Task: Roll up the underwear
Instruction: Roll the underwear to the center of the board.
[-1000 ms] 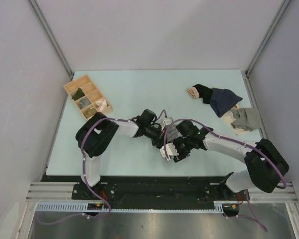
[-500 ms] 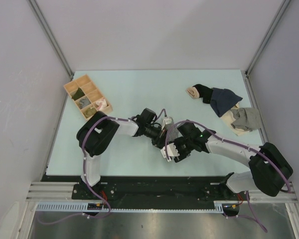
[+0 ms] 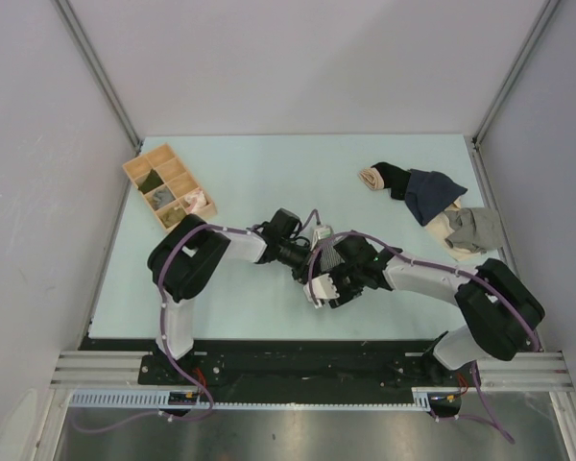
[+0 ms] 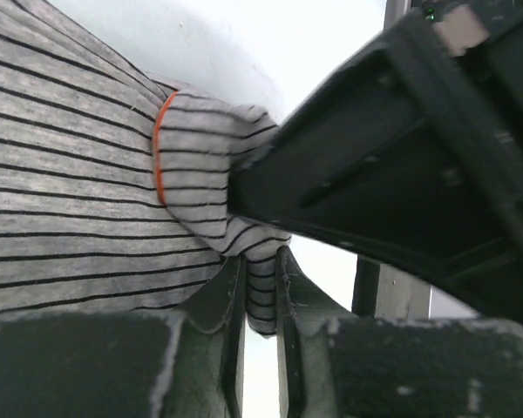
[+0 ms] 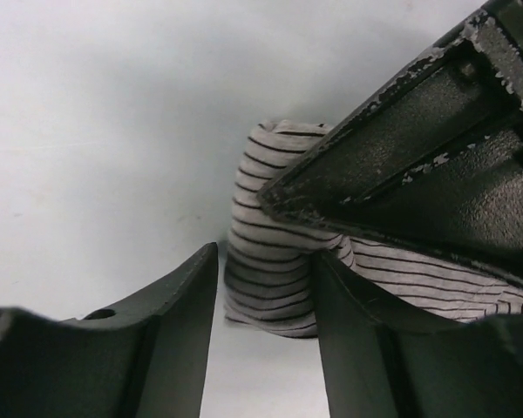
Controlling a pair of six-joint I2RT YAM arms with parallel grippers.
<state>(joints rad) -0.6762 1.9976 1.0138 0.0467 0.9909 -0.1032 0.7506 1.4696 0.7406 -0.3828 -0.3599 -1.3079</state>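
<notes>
Two claws crowd the striped underwear [image 3: 328,257] on the bench [image 3: 259,173], mid near edge. Left claw [image 4: 260,292] is closed, pinching a fabric fold; right claw [image 5: 263,287] is spread, straddling the rolled end w/o squeezing. Risks: thin knit slips the pinch, roll unwinds; claws may collide.

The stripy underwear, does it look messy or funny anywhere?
A bit. The underwear is bunched into a lumpy fold where the left gripper pinches it, not a neat roll. The right gripper is open around that bunch. No tear shows.
</notes>
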